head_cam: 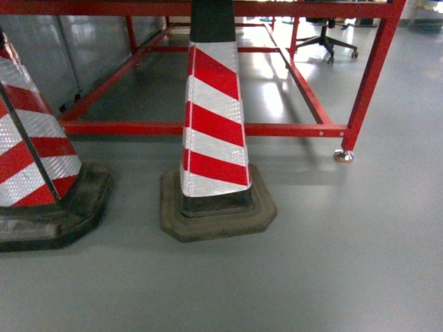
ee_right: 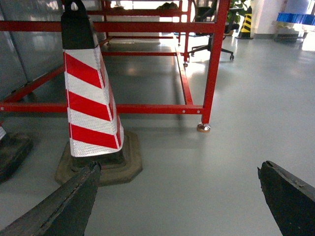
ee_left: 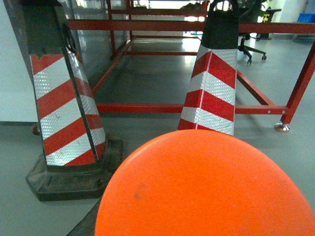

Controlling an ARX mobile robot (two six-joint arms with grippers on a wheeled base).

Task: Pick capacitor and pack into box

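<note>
Where the right wrist camera looks down, the right gripper (ee_right: pixel 178 196) shows two dark jaws set wide apart, with nothing but grey floor (ee_right: pixel 197 167) between them. The left gripper cannot be seen; the capacitor, a big round orange thing (ee_left: pixel 204 189), fills the bottom of the left wrist view, so its jaws cannot be told. Just past that stand two cones, the middle cone (head_cam: pixel 214 124) and the left cone (head_cam: pixel 31 152), red and white striped on dark bases. Behind them is a red metal frame (head_cam: pixel 208 128). Far back sits an office chair (head_cam: pixel 331 38). The box is not in any view.
</note>
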